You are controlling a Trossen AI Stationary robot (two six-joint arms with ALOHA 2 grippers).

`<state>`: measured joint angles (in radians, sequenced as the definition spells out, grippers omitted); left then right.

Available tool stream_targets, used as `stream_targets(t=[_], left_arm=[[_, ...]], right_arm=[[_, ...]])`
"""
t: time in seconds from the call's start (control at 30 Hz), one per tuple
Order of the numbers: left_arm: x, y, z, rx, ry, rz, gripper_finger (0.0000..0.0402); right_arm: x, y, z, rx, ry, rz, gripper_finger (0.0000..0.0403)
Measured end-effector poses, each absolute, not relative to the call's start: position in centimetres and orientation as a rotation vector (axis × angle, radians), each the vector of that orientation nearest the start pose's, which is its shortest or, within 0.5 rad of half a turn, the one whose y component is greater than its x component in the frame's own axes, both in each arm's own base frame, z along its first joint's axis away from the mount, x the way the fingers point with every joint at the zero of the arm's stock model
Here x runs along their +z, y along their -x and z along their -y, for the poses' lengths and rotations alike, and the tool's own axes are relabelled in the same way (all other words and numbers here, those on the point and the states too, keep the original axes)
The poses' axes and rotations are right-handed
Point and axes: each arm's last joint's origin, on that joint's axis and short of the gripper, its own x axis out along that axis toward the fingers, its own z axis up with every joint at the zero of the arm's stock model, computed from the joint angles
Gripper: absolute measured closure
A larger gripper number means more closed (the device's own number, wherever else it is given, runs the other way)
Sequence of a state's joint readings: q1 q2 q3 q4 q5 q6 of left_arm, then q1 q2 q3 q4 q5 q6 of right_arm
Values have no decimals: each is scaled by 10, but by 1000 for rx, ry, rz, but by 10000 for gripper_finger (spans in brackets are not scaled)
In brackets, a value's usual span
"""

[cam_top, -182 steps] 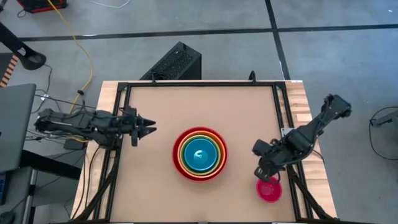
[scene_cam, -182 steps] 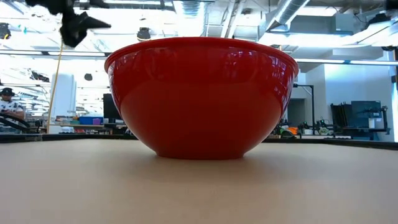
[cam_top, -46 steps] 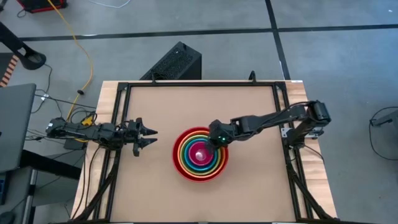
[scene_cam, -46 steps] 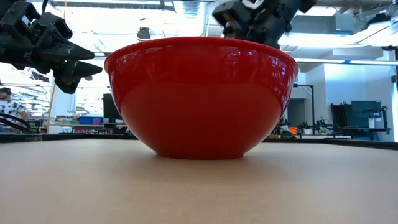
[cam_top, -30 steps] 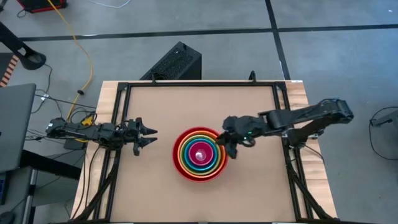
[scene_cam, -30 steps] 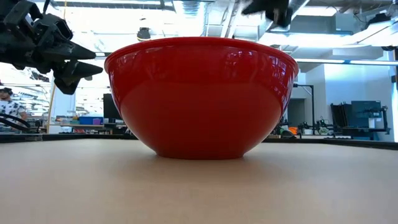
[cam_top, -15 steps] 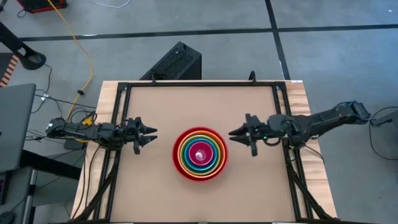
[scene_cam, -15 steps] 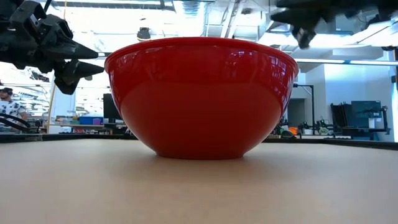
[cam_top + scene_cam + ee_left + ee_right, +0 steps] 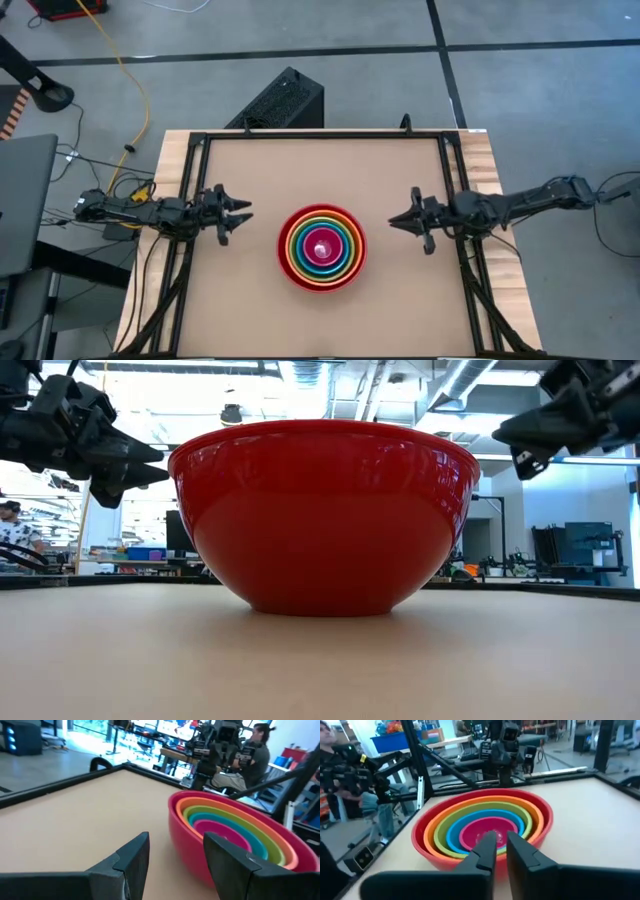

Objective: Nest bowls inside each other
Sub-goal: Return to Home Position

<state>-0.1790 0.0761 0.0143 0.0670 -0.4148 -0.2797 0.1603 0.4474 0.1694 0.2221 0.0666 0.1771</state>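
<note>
The bowls (image 9: 322,247) stand nested in the middle of the table. The large red one (image 9: 320,520) rests on the board, with orange, green and light blue rings inside it and the small magenta bowl (image 9: 485,832) in the centre. My left gripper (image 9: 245,212) hovers level at the table's left side. It is open, points at the stack and holds nothing (image 9: 175,845). My right gripper (image 9: 392,220) hovers level at the right side and points at the bowls. Its fingers (image 9: 501,840) stand a narrow gap apart with nothing between them.
Black frame rails (image 9: 455,180) run along the table's left, right and far edges. A black box (image 9: 285,100) sits on the floor beyond the far edge. A person (image 9: 257,745) sits in the room behind. Bare board lies all round the stack.
My right gripper has drawn back from beside the stack's right rim toward the table's right edge. It has sunk and levelled out as it went. The nested bowls have kept still.
</note>
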Motion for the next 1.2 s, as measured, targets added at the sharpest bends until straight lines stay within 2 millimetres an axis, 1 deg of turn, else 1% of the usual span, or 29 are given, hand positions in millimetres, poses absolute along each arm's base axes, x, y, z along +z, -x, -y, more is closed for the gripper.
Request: stream_targets(t=[0.17, 0.27, 0.3, 0.33, 0.47, 0.53, 0.73, 0.93, 1.2], left_arm=[[169, -100, 6, 252, 273, 40, 226], [169, -100, 6, 251, 274, 40, 226], [169, -100, 6, 250, 274, 40, 226], [169, -100, 6, 247, 276, 40, 226], [169, -100, 6, 245, 298, 44, 226], [169, -100, 6, 244, 301, 49, 226], [169, -100, 6, 242, 319, 51, 226], [169, -100, 6, 251, 263, 41, 226], [168, -100, 6, 248, 291, 44, 226]], right_arm=[[183, -118, -14, 77, -169, -36, 386], [167, -113, -13, 118, -180, -49, 399], [165, -112, -13, 136, -181, -50, 399], [166, -110, -13, 153, -182, -35, 398], [162, -106, -11, 179, -156, -74, 398], [161, -104, -10, 167, -149, -78, 400], [160, -103, -4, 34, -162, -74, 394], [160, -103, -3, 25, -163, -73, 386], [160, -103, -3, 25, -164, -74, 387]])
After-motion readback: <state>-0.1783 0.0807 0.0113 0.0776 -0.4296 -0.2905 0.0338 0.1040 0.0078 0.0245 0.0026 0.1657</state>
